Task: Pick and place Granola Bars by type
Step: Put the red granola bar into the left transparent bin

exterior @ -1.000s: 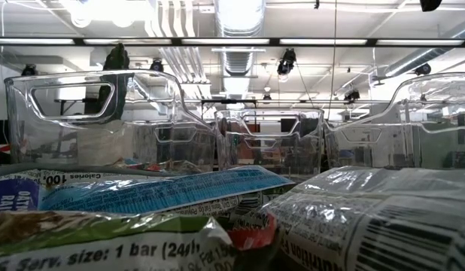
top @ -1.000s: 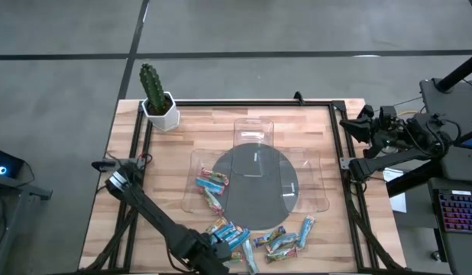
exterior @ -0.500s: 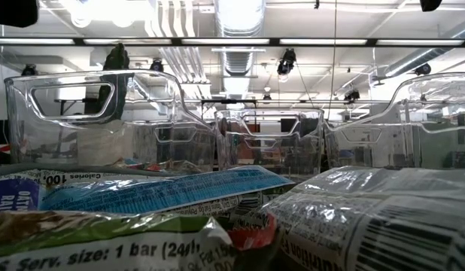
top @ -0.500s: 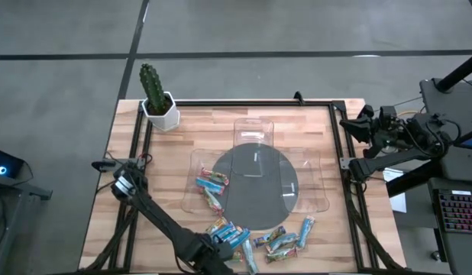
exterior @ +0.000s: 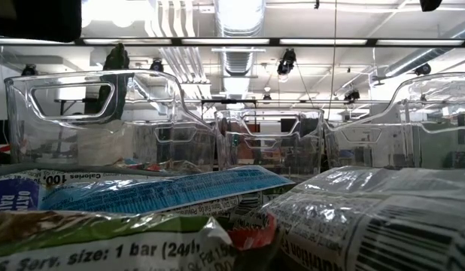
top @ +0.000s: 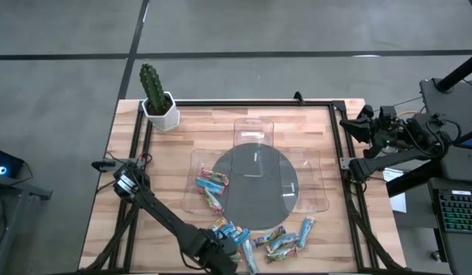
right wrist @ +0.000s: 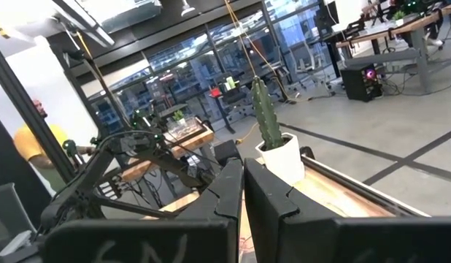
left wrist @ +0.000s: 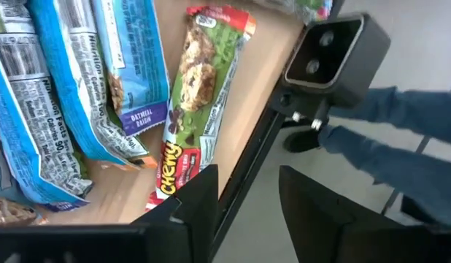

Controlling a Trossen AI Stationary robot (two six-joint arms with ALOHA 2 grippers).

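Left hand [left wrist: 247, 201] hangs part-open, empty, above granola bars [left wrist: 193, 88].

Even, soft overhead light on the table [top: 244, 126] — shadows faint. Low view: ceiling lamps [exterior: 112, 9] blown out, glare on clear trays [exterior: 104, 113], nearest bars [exterior: 165, 192] blurred — far too close.

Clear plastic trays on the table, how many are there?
3. The far tray sits beyond the grey disc, the left tray on the disc's left, the right tray on its right. The low view shows the same three; none seems hidden.
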